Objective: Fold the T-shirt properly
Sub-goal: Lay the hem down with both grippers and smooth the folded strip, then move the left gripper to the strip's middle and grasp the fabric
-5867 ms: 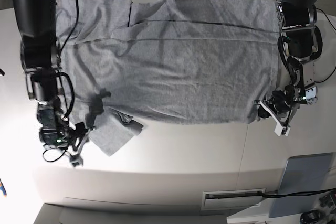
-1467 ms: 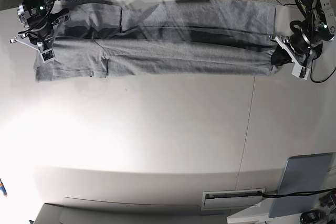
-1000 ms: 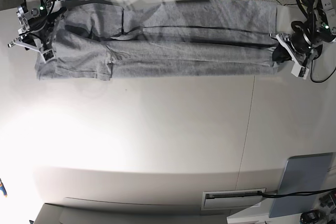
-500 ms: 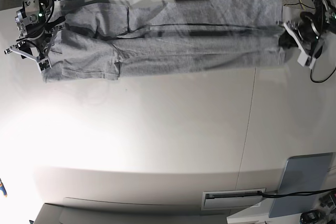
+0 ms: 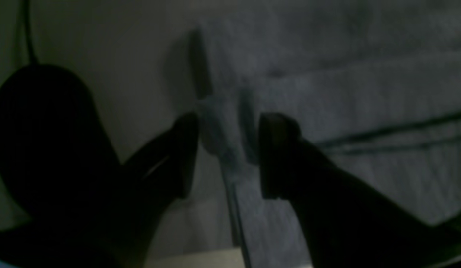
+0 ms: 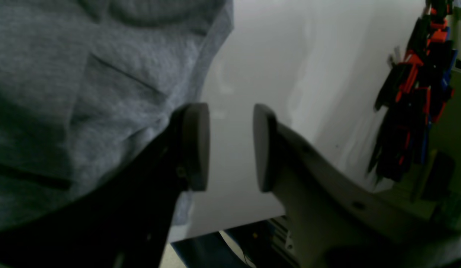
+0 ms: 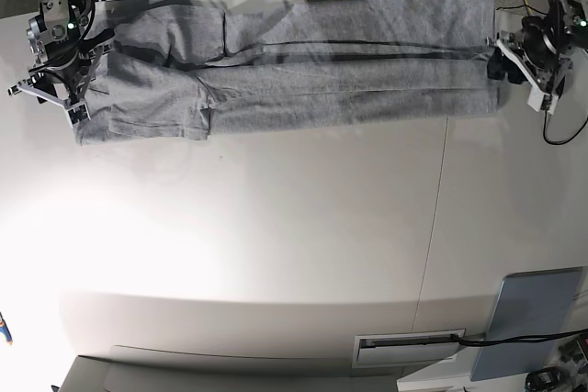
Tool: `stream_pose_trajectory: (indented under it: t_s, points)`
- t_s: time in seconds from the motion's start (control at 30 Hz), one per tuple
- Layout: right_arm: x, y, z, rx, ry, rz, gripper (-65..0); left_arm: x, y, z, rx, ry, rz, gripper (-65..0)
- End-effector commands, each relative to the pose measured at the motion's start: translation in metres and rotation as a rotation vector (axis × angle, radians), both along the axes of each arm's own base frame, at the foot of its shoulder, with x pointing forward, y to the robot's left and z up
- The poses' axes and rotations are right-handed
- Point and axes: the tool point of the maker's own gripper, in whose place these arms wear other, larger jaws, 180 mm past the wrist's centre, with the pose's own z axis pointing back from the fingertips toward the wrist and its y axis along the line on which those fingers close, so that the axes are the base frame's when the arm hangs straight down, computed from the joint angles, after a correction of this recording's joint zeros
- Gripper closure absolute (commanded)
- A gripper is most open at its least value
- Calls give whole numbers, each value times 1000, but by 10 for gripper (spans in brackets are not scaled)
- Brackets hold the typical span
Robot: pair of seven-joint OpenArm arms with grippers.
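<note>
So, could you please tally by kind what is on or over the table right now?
T-shirt: 1
Grippers: 2, the left gripper and the right gripper
Total: 3

T-shirt [image 7: 303, 66] | grey | folded into long band | table's far edge

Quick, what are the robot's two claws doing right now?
Left gripper: open, above the T-shirt's edge.
Right gripper: open, holding nothing.
</note>
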Motion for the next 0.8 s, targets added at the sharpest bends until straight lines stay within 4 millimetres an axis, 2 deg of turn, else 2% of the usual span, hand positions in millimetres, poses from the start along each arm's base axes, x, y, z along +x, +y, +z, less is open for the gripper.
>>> stream_pose_trajectory:
  t_s: [0.0, 0.3, 0.43, 0.63, 0.7, 0.77]
  points:
    - [8, -5, 12, -28, -39, 10, -203, 5, 7, 5, 8, -25, 12, -276]
    - [10, -3, 13, -24, -50, 19, -203, -8, 14, -19, -55, 19, 78, -275]
    - [10, -4, 13, -25, -50, 19, -203, -10, 0, -23, -183, -3, 63, -275]
    - [10, -3, 13, -24, -50, 19, -203, -16, -12, -29, -308, -7, 66, -273]
    - [11, -3, 14, -24, -53, 21, -203, -18, -14, -30, -339, -5, 72, -237]
    - [11, -3, 14, -24, -53, 21, -203, -20, -17, -31, -360, -1, 70, -175]
